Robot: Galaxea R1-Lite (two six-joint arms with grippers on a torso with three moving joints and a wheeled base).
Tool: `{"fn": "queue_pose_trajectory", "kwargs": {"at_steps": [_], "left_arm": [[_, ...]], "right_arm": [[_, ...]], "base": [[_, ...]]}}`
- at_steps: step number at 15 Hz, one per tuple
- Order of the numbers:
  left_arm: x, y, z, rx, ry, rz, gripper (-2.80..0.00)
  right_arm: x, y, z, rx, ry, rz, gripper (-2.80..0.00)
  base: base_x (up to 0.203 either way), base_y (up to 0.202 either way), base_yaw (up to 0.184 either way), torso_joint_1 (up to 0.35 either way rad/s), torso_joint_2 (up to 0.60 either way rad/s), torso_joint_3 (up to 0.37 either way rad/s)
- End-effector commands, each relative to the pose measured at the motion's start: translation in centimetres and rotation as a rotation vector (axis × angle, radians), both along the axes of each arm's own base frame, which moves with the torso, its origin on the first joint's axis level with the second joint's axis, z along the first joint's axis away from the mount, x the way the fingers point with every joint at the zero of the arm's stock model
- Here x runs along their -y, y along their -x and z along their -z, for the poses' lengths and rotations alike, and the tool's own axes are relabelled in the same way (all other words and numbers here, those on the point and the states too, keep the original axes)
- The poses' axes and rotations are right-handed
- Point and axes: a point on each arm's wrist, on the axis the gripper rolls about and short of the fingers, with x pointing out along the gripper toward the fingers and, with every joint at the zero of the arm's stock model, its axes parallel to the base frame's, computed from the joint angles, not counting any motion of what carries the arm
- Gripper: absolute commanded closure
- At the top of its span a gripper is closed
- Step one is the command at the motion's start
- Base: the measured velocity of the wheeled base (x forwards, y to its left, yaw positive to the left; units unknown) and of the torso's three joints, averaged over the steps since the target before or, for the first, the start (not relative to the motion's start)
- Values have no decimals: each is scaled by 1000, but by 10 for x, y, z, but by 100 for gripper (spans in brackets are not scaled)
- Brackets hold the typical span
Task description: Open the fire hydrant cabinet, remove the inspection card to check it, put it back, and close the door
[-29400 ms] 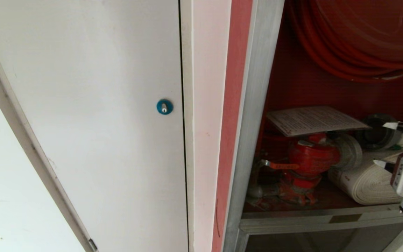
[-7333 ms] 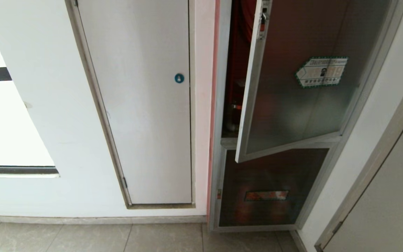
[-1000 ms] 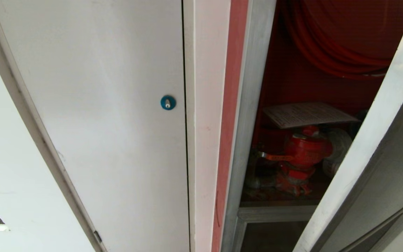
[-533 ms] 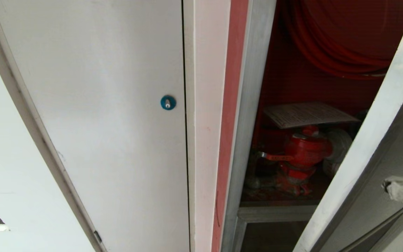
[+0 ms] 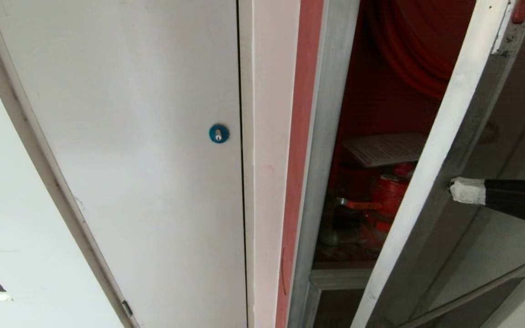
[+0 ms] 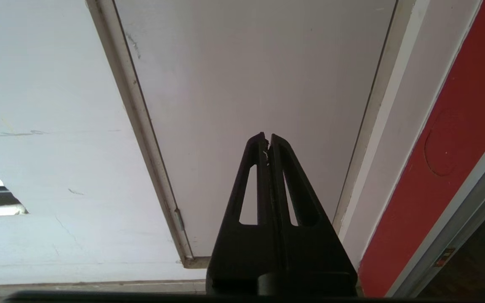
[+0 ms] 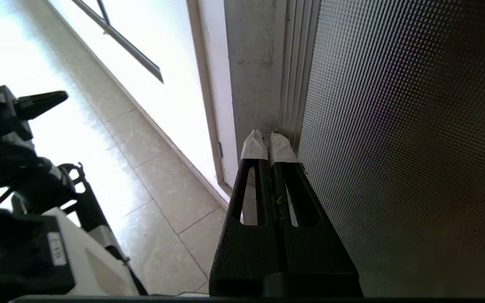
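Observation:
The fire hydrant cabinet [image 5: 324,136] has a silver frame and a red inside. Its glass door [image 5: 431,182] stands partly swung in front of the opening. My right gripper [image 5: 453,190] is shut, holding nothing, and its white-taped tips press against the door's silver frame [image 7: 253,84] beside the dotted glass [image 7: 394,147]. The inspection card [image 5: 383,148] lies flat on top of the red valve [image 5: 388,196], half hidden by the door's edge. The red hose reel [image 5: 408,59] hangs above. My left gripper [image 6: 267,139] is shut and idle, facing the plain white door.
A plain white door [image 5: 130,136] with a round blue lock [image 5: 218,133] fills the wall left of the cabinet. A lower glass panel [image 5: 331,310] sits under the cabinet shelf. Tiled floor [image 7: 158,185] and the robot's base [image 7: 36,235] show in the right wrist view.
My right gripper has come in from the right and up against the door's frame. The door has swung left, covering more of the opening, the card and the valve.

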Motion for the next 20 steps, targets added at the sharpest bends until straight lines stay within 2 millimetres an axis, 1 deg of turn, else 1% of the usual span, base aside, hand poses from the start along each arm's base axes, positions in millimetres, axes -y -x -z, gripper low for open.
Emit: {"fn": "queue_pose_trajectory", "kwargs": {"at_steps": [1,6,9,12,16,20], "left_arm": [[0,0,2,-5,0,0,0],[0,0,2,-5,0,0,0],[0,0,2,-5,0,0,0],[0,0,2,-5,0,0,0],[0,0,2,-5,0,0,0],[0,0,2,-5,0,0,0]], "right_arm": [[-7,-21,5,-31,12,2,0],[-23,-70,12,-42,24,67,0],[-30,-94,11,-16,21,129,0],[-37,-117,13,14,14,176,0],[-41,-135,16,12,19,212,0],[-46,-151,20,51,12,253,0]], "base": [[0,0,0,0,0,0],[0,0,0,0,0,0],[0,0,0,0,0,0],[0,0,0,0,0,0],[0,0,0,0,0,0],[0,0,0,0,0,0]]}}
